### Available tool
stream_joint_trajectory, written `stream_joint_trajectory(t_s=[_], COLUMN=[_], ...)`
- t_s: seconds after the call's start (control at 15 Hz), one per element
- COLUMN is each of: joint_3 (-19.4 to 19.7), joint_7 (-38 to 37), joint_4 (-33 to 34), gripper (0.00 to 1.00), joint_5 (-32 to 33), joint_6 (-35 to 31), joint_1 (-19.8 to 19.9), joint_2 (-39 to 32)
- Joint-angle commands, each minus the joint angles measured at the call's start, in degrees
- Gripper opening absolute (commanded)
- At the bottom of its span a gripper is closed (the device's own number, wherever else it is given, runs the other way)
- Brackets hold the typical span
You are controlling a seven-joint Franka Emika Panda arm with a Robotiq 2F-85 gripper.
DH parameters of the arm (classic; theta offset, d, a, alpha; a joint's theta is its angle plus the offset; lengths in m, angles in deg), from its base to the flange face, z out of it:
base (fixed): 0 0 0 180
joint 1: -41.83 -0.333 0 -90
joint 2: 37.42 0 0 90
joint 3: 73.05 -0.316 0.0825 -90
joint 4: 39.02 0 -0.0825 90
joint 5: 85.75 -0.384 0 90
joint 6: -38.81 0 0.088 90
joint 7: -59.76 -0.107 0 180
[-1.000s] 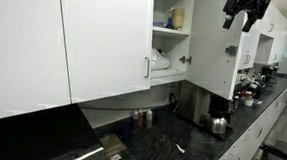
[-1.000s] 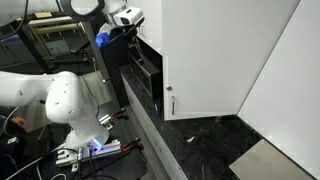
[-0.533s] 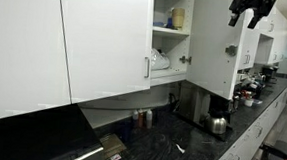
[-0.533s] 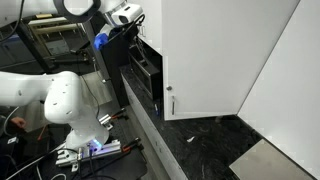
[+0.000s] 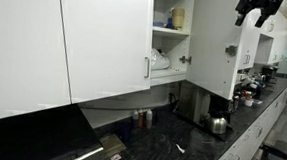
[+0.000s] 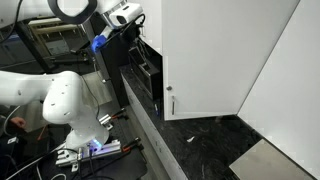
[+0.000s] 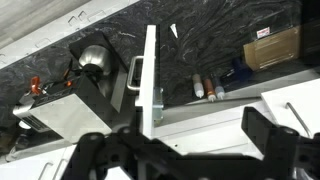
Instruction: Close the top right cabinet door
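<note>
The top right cabinet door (image 5: pixel 221 45) is a narrow white panel standing open, swung out from the cabinet, with a short silver handle (image 5: pixel 228 50) near its lower edge. In an exterior view it shows face-on (image 6: pixel 230 60). In the wrist view it appears edge-on (image 7: pixel 150 80) below me. My gripper (image 5: pixel 259 6) is open and empty, high up beside the door's top outer edge. It also shows in an exterior view (image 6: pixel 122 15), left of the door. In the wrist view its dark fingers (image 7: pixel 175 145) are spread wide apart.
The open cabinet interior (image 5: pixel 172 22) holds items on shelves. A wide white door (image 5: pixel 106 38) hangs next to it. A kettle (image 5: pixel 218 124) and bottles (image 5: pixel 141 117) stand on the black counter (image 5: pixel 180 142). A white robot base (image 6: pixel 65 105) stands at the left.
My gripper has moved up and further toward the door's outer top edge. The door has not moved.
</note>
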Motion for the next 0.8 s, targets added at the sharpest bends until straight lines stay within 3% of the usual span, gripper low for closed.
stream_joint_trajectory(t_s=[0.0,0.73], joint_3=[1.21,4.63], joint_7=[1.38,3.62], joint_4=[-1.38,-5.48], gripper=[1.0,1.0], joint_5=[2.02,2.58], joint_6=[-2.2,-18.9], joint_1=[2.75,4.82], joint_2=[1.3,0.78])
